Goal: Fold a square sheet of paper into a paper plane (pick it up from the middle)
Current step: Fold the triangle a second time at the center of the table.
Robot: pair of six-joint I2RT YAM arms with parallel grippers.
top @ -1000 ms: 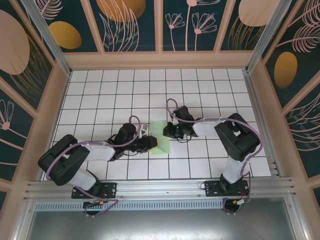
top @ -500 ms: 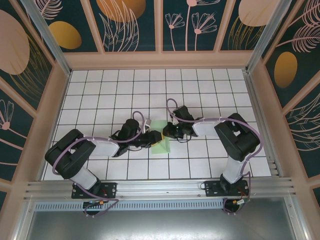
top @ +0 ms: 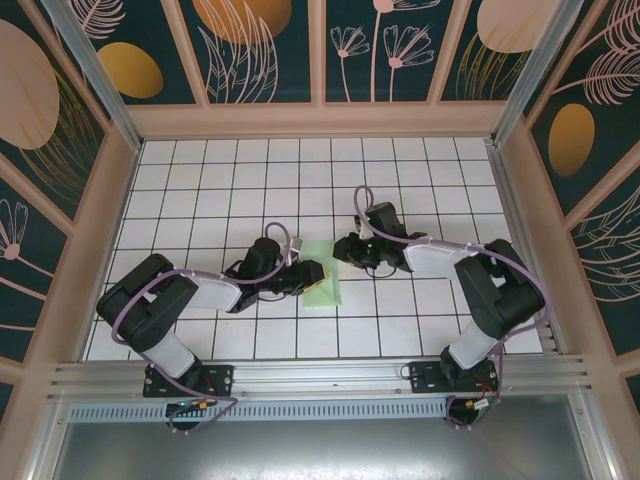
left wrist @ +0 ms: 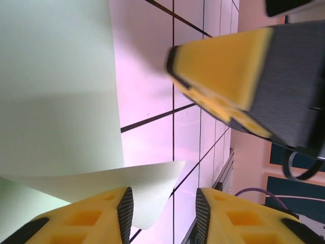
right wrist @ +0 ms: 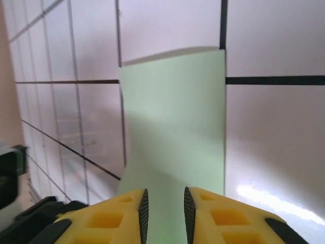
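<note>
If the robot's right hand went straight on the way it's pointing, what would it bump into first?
Most likely the green sheet of paper, lying on the table straight ahead of the right hand; how close is hard to judge.

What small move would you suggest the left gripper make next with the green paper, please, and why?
Probably close the left gripper on the square sheet of paper: its raised corner curls partly between the parted jaws, and the right gripper is only partly open and still opening.
</note>
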